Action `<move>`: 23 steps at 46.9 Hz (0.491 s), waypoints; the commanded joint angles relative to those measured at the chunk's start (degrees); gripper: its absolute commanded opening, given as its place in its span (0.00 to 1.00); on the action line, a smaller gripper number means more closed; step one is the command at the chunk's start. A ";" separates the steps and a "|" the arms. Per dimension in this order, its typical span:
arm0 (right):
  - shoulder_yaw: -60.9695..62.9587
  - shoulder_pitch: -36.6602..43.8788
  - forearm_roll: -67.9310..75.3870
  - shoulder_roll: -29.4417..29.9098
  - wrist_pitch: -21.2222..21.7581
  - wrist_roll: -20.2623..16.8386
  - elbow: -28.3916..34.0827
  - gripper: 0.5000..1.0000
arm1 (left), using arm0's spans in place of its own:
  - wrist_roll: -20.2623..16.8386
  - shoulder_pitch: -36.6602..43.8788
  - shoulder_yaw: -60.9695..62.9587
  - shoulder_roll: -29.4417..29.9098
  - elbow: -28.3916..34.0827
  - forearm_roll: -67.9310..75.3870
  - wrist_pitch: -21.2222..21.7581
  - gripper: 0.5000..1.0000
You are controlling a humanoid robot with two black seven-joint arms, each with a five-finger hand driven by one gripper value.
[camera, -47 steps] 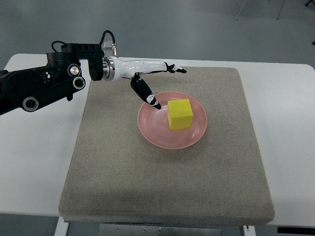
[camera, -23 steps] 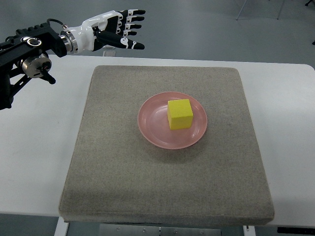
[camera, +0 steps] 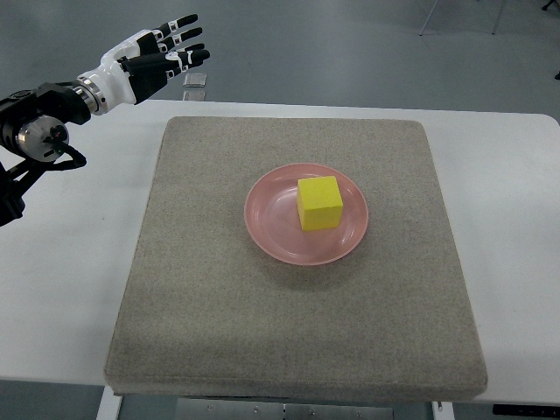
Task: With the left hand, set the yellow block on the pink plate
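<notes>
Top view: yellow block (camera: 318, 202) is seen resting on pink plate (camera: 305, 213) at mat centre, well apart at four o'clock from the empty, spread-fingered left robot hand (camera: 153, 58) raised beyond the counter (camera: 70, 262).

- One camera only, looking steeply down from the robot's side of the table (camera: 507, 175).
- The grey mat (camera: 297, 306) fills most of the frame at medium distance.
- Floor shows beyond the table's far edge.
</notes>
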 commanded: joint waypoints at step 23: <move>0.00 -0.07 0.18 0.00 0.13 -0.01 0.40 0.85 | 13.13 2.99 -1.61 -0.09 7.25 -20.88 -7.32 0.99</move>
